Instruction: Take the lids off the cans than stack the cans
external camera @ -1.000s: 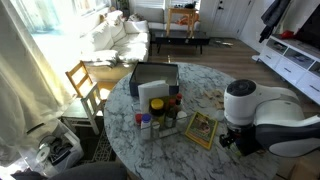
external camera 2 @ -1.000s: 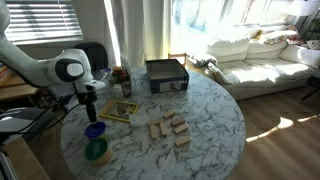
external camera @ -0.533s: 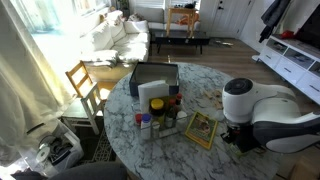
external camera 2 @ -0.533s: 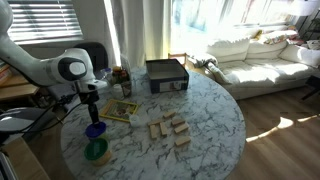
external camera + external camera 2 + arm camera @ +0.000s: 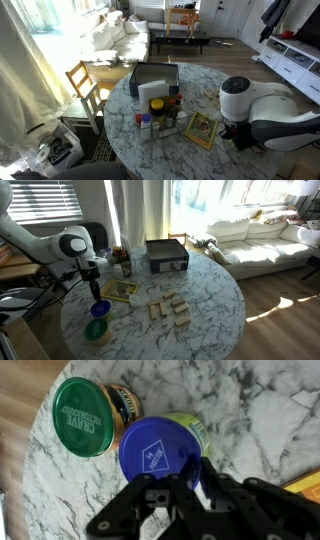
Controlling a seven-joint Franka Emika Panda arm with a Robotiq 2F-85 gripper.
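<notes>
Wrist view: we see our black gripper (image 5: 198, 474) pinched on the five o'clock rim of the round blue plastic lid (image 5: 157, 448), whose centre lies toward eleven o'clock.

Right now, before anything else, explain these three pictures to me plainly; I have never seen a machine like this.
The white machine is a robot arm. Two pictures come from cameras standing around the round marble table; the third looks down from the arm's wrist. On the table stand a black box, a cluster of small bottles, pale wooden blocks and two short cans: a tan-orange can under a round green plastic lid, a pale can under a round blue plastic lid. The black claw seems to pinch the blue lid's edge.
</notes>
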